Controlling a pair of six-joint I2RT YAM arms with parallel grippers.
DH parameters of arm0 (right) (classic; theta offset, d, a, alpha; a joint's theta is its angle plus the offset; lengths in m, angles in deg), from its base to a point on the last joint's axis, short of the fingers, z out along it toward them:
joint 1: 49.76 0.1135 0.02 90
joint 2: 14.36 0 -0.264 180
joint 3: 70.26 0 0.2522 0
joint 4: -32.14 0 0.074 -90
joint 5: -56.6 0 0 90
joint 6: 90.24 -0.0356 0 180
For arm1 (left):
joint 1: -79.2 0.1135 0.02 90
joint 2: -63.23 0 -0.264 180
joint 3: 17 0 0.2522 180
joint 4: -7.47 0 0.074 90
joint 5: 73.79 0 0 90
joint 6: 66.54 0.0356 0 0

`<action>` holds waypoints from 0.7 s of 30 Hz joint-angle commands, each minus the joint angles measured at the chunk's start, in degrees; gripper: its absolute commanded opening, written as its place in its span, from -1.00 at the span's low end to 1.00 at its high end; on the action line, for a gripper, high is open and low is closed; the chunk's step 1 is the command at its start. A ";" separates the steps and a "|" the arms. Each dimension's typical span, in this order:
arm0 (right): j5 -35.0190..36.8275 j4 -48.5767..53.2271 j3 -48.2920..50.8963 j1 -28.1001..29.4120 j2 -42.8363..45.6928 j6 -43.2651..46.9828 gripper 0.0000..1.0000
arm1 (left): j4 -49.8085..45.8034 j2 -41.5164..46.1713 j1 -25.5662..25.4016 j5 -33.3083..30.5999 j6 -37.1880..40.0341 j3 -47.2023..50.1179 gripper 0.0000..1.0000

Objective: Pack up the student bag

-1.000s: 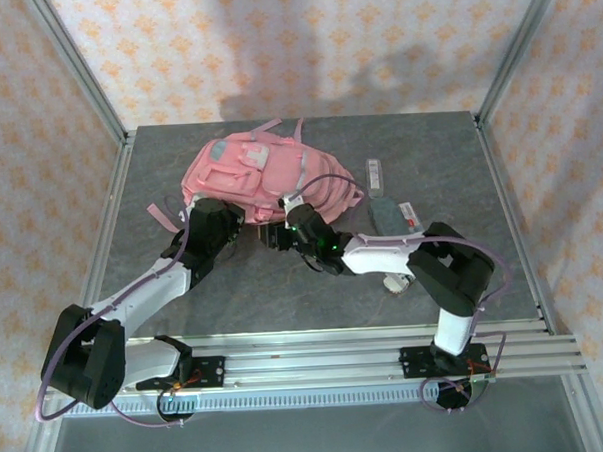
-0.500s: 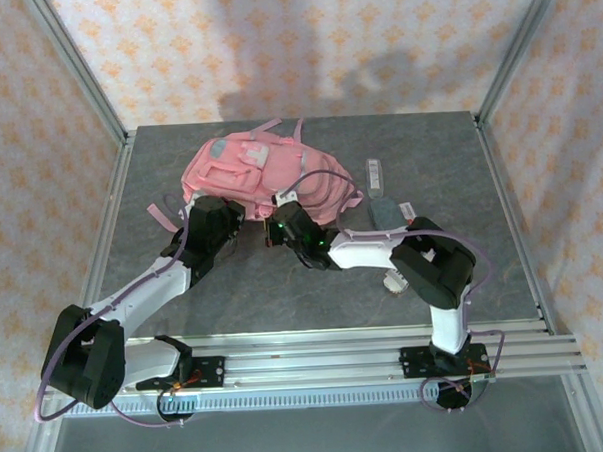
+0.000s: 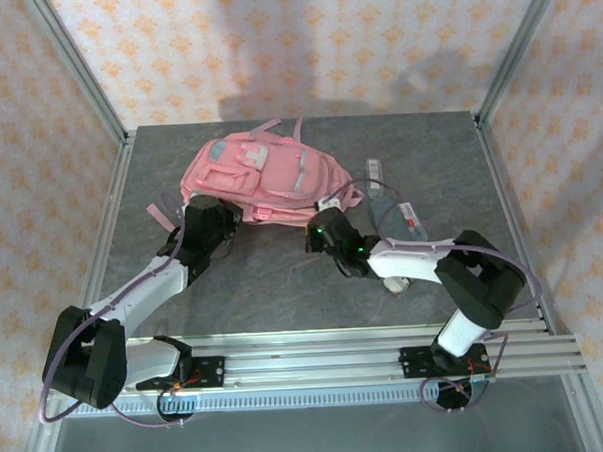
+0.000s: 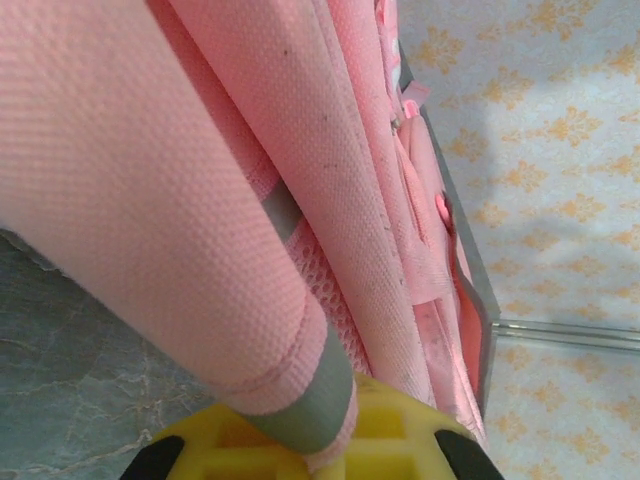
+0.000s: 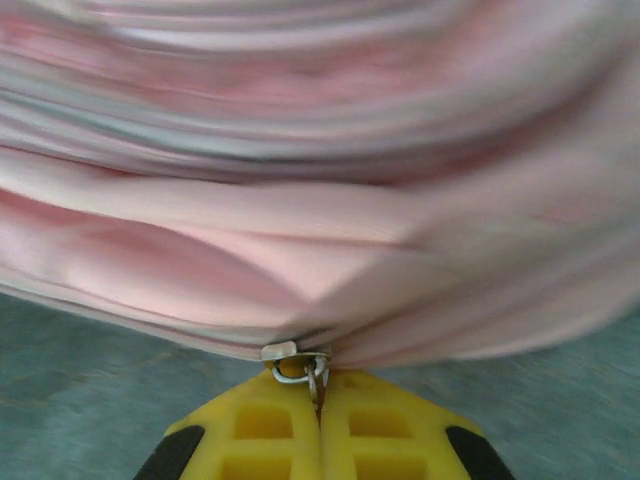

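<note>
Left hand (image 3: 224, 215) is clamped on a grey-trimmed fold of the student bag (image 3: 251, 172) at its near left edge. In the left wrist view the pink fabric runs down between the yellow fingers (image 4: 400, 442). Right hand (image 3: 312, 236) sits at the bag's near edge, right of the middle. Its jaws are pressed together on the metal zip pull (image 5: 298, 362), which hangs from the seam just above them. The bag lies on the far middle of the grey bench (image 3: 448, 150), front pockets up. Just right of it lie a slim pale item (image 3: 375, 172) and a dark flat pouch (image 3: 384, 217).
</note>
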 commanded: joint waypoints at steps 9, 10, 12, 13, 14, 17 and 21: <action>-8.52 5.80 1.77 -0.11 2.08 5.11 -1.00 | -4.00 -5.30 3.88 -1.64 15.53 -8.41 -1.00; -10.30 5.73 0.93 0.76 1.29 5.39 -1.00 | -5.02 -6.62 4.26 -1.77 16.92 -9.94 -1.00; -14.10 5.30 -0.67 2.37 -0.40 5.52 -1.00 | -7.23 -9.12 5.24 -2.32 19.67 -13.27 -1.00; -15.68 5.11 -1.73 3.24 -1.36 5.59 -1.00 | -8.61 -10.36 5.71 -3.34 21.16 -15.10 -1.00; -16.84 4.86 -2.66 4.09 -2.43 5.42 -1.00 | -9.55 -11.38 6.24 -4.14 22.58 -16.63 -0.87; -20.85 2.96 -5.20 5.70 -5.58 3.87 -1.00 | -11.61 -12.66 6.82 -5.94 25.09 -19.04 0.01; -23.32 0.31 -7.06 5.99 -9.15 1.51 -1.00 | -11.10 -9.84 6.71 -1.58 23.82 -15.09 0.36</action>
